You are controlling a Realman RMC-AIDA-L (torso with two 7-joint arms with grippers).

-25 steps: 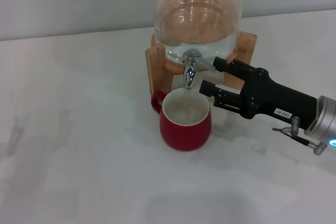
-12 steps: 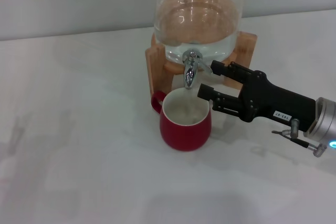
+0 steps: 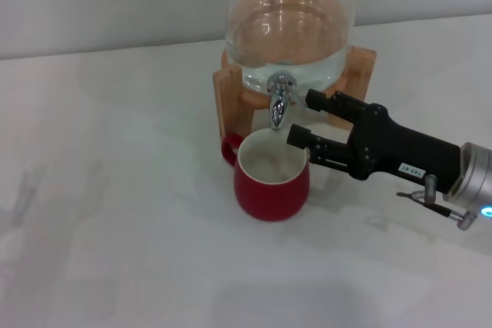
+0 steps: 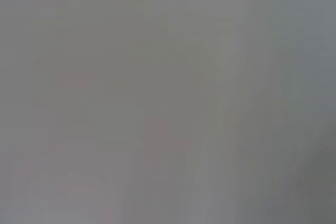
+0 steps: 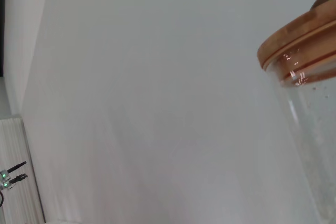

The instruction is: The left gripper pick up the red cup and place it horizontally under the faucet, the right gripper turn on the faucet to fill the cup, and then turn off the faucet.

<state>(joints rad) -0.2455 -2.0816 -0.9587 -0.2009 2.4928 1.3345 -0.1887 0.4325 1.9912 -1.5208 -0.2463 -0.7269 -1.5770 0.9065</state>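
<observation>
Red cup (image 3: 271, 180): upright on the white bench (image 3: 115, 213), directly below the faucet's spout; cream inside facing up, loop handle toward the robot's left.
Faucet (image 3: 279, 101): chrome, spout pointing down over the cup's mouth, fixed to the front of the glass dispenser (image 3: 290, 32).
Dispenser: clear glass holding water, seated in a wooden stand (image 3: 231, 97); the right wrist view shows its wooden lid (image 5: 299, 38) against a pale wall.
Right hand (image 3: 301, 117): black, reaching in from the robot's right, fingers spread; upper fingertip just beside the faucet, lower fingertip just above the cup's rim.
Left hand: not seen; its wrist view shows only blank grey.
</observation>
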